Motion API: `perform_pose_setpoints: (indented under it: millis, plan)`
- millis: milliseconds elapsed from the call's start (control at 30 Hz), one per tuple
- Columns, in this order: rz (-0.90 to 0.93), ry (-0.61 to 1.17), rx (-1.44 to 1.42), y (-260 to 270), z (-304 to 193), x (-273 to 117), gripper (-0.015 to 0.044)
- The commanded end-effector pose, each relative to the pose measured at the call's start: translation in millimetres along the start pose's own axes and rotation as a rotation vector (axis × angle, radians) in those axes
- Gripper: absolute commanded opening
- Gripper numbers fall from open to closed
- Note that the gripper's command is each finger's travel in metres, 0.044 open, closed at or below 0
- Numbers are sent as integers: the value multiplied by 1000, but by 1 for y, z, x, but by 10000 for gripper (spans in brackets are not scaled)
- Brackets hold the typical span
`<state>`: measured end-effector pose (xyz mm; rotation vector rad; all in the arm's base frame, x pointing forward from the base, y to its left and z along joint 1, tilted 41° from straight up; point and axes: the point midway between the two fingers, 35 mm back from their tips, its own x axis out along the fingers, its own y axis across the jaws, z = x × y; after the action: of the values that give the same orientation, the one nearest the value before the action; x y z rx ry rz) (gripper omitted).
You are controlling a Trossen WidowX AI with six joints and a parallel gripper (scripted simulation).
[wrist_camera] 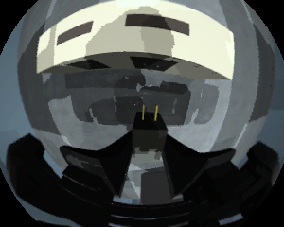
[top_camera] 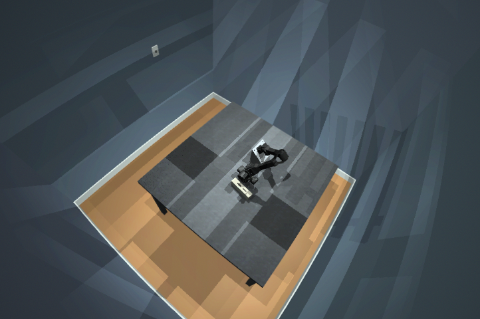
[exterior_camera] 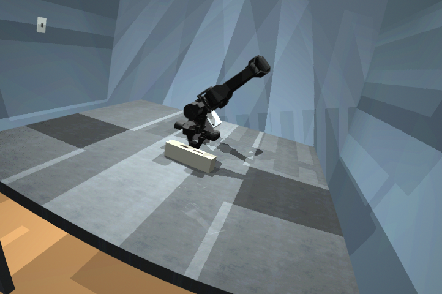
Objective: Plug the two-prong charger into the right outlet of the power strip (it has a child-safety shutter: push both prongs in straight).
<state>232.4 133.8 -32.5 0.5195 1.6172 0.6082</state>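
Gripping the dark charger (wrist_camera: 150, 137), the gripper (exterior_camera: 194, 144) (wrist_camera: 148, 132) has both prongs (wrist_camera: 150, 113) exposed, pointing away from the fingers. Charger sits beside the cream power strip (top_camera: 241, 188) (exterior_camera: 190, 157) (wrist_camera: 137, 40), out of its slots. Strip on the table (top_camera: 207, 218) (exterior_camera: 131, 193).

Power strip (top_camera: 241, 189) (exterior_camera: 190, 157) (wrist_camera: 204, 49) on the table (top_camera: 207, 214) (exterior_camera: 152, 207), just beside the claw (top_camera: 244, 181) (exterior_camera: 194, 145) (wrist_camera: 150, 137), charger (wrist_camera: 150, 137) between its fingers.
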Motion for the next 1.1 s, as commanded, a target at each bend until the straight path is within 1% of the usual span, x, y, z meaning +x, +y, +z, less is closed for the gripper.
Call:
perform_pose_setpoints:
  millis: [0,600,1067]
  plan:
    - [4,0,15,1,7,0,0]
    - [7,1,53,3,26,0,0]
    - [7,1,55,4,27,0,0]
